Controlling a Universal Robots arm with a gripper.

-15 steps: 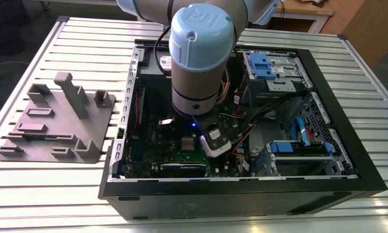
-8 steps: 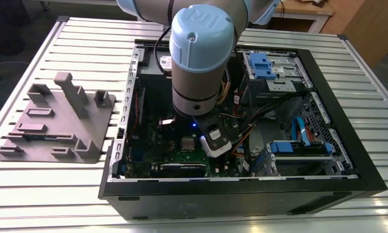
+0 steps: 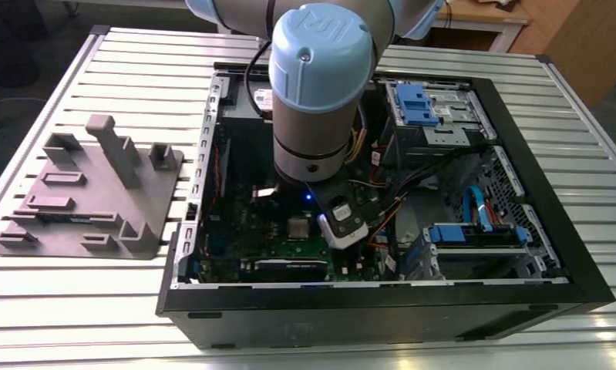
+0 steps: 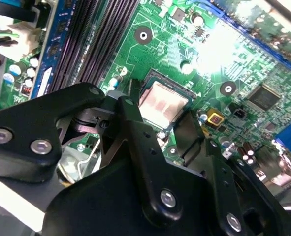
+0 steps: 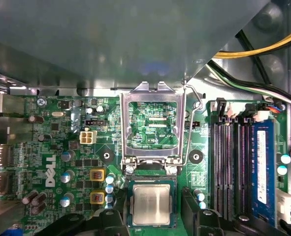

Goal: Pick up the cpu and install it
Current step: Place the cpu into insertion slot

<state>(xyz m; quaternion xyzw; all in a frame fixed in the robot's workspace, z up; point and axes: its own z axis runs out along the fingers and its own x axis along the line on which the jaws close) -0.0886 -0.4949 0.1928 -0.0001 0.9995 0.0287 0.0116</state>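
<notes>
The open black computer case (image 3: 390,308) lies on the slatted metal bench (image 3: 82,77). A grey moulded fixture tray (image 3: 92,193) sits beside the case, toward the bench edge at the exterior view's left. The cpu (image 5: 150,204), a small flat square chip with a silvery-grey metal top, lies flat in its socket on the green motherboard (image 5: 51,147). The silver hinged retention frame (image 5: 153,89) stands flipped back, off the chip. The black hand (image 4: 160,104) is open. Its fingers (image 5: 192,209) flank the socket on either side and do not grip the chip.

The tool's (image 4: 161,109) spread fingers (image 4: 135,125) flank the cpu (image 4: 164,102) on the green motherboard (image 4: 160,44).
</notes>
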